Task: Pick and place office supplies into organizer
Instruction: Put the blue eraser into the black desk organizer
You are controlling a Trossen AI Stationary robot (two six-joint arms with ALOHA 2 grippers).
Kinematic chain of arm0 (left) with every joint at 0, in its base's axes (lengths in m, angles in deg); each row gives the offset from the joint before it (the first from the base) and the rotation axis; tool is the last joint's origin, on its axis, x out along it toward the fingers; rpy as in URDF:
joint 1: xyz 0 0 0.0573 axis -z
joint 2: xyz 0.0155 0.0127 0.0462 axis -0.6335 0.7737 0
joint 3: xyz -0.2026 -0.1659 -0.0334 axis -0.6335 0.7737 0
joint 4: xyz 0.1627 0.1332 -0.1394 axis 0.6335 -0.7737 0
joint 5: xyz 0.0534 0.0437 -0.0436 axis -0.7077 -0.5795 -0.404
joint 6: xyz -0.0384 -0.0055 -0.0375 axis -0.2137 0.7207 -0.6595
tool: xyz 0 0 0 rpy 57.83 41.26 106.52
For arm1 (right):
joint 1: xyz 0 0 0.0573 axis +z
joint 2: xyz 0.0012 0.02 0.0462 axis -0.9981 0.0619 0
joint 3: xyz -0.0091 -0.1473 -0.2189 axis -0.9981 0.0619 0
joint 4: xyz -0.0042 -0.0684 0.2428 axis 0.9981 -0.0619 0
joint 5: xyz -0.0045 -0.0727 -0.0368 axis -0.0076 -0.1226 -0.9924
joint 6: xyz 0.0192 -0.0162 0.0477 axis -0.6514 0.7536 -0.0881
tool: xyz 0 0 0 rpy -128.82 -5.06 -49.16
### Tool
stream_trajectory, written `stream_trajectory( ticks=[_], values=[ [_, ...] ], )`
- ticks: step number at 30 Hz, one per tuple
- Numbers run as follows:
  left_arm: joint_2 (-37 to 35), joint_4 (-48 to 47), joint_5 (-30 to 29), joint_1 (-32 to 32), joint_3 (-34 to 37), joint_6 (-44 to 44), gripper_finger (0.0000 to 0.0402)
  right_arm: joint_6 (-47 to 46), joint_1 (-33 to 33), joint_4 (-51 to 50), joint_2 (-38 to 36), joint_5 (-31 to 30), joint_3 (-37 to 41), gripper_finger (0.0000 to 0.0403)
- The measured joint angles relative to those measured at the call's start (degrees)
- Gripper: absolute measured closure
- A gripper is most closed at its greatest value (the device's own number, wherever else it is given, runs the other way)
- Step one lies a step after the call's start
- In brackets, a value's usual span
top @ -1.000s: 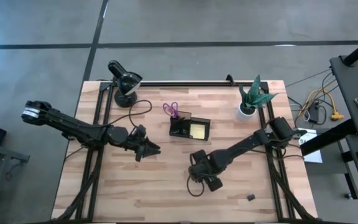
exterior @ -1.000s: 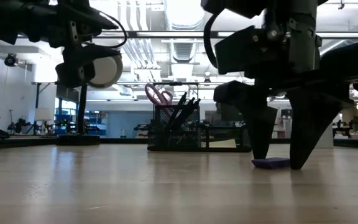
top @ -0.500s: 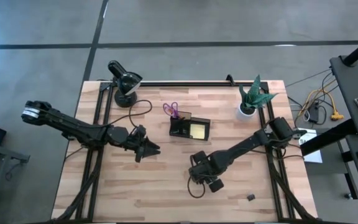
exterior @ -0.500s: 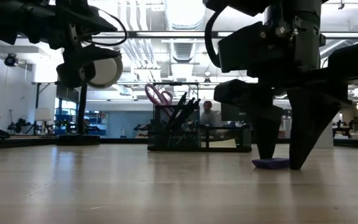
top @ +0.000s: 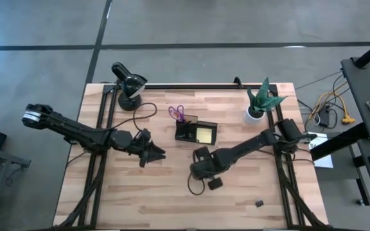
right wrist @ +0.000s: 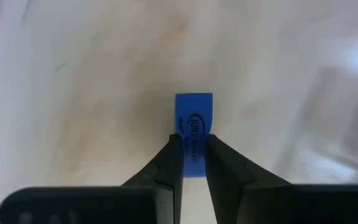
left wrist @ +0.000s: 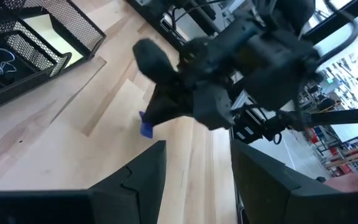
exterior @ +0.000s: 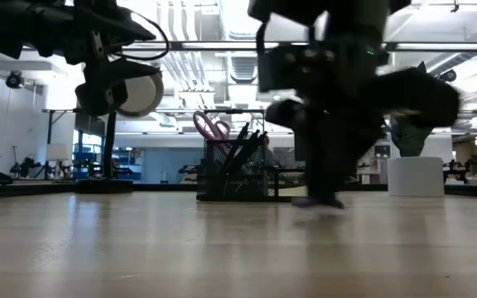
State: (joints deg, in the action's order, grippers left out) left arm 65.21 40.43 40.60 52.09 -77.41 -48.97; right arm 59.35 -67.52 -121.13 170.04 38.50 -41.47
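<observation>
The right gripper (right wrist: 192, 155) pinches a small blue block (right wrist: 194, 127) just off the table (top: 127, 199), its dark oval print too blurred to read; the organizer (top: 196, 131), nearby, holds a yellow sticky pad (top: 205, 134) and purple scissors (top: 176, 112); the left gripper (top: 156, 154) waits, fingers spread

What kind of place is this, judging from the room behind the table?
Probably a robotics lab or workshop in a large open hall. The low view shows exposed ceiling pipes and ducts over distant benches, and the high view shows a wooden table on a concrete floor, with cables beside it.
</observation>
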Motion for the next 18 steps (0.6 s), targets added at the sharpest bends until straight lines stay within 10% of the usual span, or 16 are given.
stream_trajectory(
  ticks=[18],
  values=[
    [-3.37, -9.69, -0.07, 0.02, 0.07, 4.11, 0.0240, -7.82, -18.44, -1.00, -1.66, -12.57, -10.46, 0.0359]
  ],
)
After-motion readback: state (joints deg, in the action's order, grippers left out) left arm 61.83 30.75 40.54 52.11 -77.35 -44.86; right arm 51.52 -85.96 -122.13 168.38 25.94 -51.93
